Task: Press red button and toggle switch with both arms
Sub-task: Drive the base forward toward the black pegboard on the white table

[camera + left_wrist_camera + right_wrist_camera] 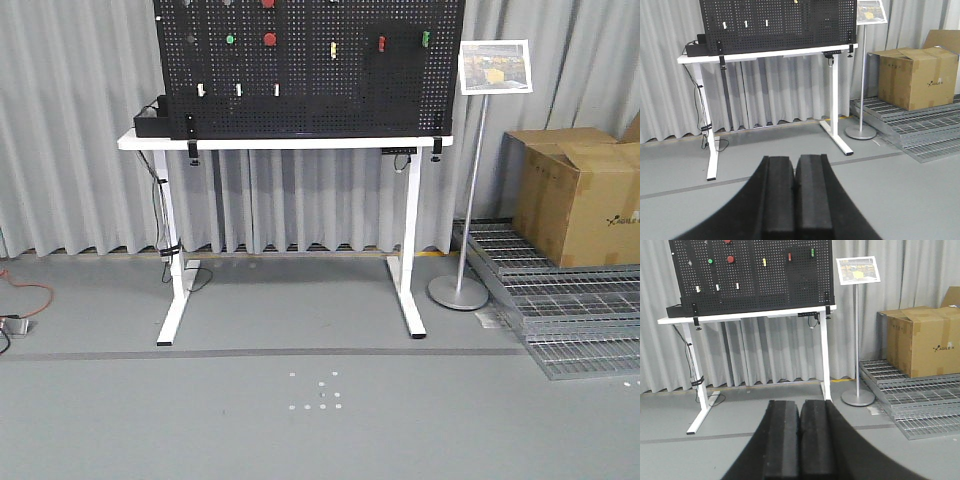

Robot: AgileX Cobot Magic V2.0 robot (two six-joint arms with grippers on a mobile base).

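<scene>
1. L gripper [795,162]: black fingers pressed together, nothing held.
2. R gripper [800,405]: same, closed & empty.
3. Round red button [269,39] on black perforated pegboard [300,110] atop white-framed table [285,143], well ahead of both grippers.
4. Row of small white switches [238,90] just below the btn.

- A black, hole-dotted pegboard [310,70] is seen.
- A red button [269,39] is shown.
- The desk [290,143] is painted white.
- Grey curtains [70,120] and a brown box [575,195] are seen.
</scene>
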